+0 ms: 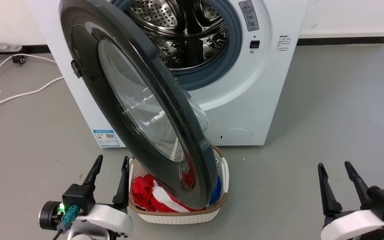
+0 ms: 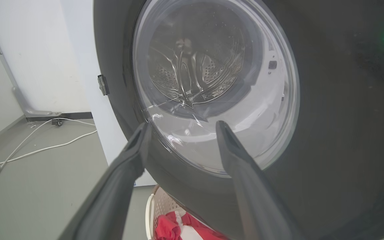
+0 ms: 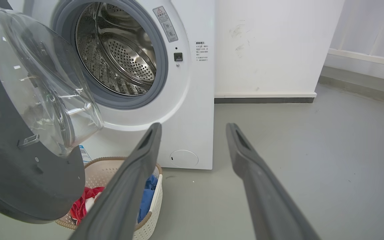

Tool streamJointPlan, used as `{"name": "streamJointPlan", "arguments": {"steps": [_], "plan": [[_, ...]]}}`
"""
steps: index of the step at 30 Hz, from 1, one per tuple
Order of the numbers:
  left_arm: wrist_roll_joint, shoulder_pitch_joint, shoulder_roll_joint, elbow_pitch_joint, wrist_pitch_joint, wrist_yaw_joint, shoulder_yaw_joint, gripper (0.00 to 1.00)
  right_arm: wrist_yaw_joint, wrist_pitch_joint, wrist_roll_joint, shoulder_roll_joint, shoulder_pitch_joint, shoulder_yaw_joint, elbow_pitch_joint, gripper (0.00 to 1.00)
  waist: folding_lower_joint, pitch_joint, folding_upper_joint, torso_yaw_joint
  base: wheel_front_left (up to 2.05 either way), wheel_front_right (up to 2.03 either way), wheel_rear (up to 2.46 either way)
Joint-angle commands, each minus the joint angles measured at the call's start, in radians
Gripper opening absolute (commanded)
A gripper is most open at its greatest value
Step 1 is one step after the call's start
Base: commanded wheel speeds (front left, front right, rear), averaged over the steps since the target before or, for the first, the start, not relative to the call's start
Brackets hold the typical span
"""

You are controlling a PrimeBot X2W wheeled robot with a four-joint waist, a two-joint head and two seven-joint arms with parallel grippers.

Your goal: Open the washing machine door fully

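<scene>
The washing machine [image 1: 245, 100] is a white front-loader with its steel drum [image 1: 182, 30] exposed. Its washing machine door [image 1: 88, 83], glossy black with a clear bulging window [image 1: 138, 106], stands swung out toward me, hinged on the machine's left, its free edge over the basket. My left gripper [image 1: 111, 163] is open at the lower left, just left of the door's lower edge and apart from it. From the left wrist, the door [image 2: 345, 116] looms close beyond the open left gripper [image 2: 182, 128]. My right gripper [image 1: 334, 168] is open at the lower right, far from the door [image 3: 18, 180].
A white woven-rimmed laundry basket [image 1: 178, 216] with red, white and blue clothes sits on the grey floor under the door's edge. White cables [image 1: 18, 93] trail over the floor at the left. A wall with a dark skirting [image 1: 342, 40] runs behind.
</scene>
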Motion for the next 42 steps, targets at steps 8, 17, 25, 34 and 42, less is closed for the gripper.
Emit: {"name": "streamJointPlan", "arguments": {"steps": [8,17,25,34,42], "plan": [[-0.007,0.004,0.002,0.006,-0.003,-0.005,0.000,0.00,0.000,-0.014,0.010,0.007,-0.005,0.001,0.012,1.00,0.0000,-0.005,0.0000,0.001,0.00,0.00,0.00],[-0.032,-0.016,-0.010,-0.065,-0.003,0.006,0.006,0.00,0.000,-0.021,0.012,0.009,-0.015,-0.005,0.025,1.00,0.0000,-0.006,0.0000,0.012,0.00,0.00,0.00],[-0.037,-0.074,-0.032,-0.301,-0.002,0.024,-0.015,0.00,0.000,-0.029,0.014,0.010,-0.013,-0.017,0.028,1.00,0.0000,-0.011,0.0000,0.036,0.00,0.00,0.00],[-0.011,-0.190,-0.046,-0.526,0.001,0.045,-0.148,0.00,0.000,-0.023,0.012,0.011,-0.011,-0.020,0.030,1.00,0.0000,-0.014,0.0000,0.049,0.00,0.00,0.00],[-0.052,-0.271,-0.050,-0.587,0.071,0.028,-0.361,0.00,0.000,-0.017,0.007,0.011,-0.003,-0.025,0.029,1.00,0.0000,-0.018,0.0000,0.047,0.00,0.00,0.00]]}}
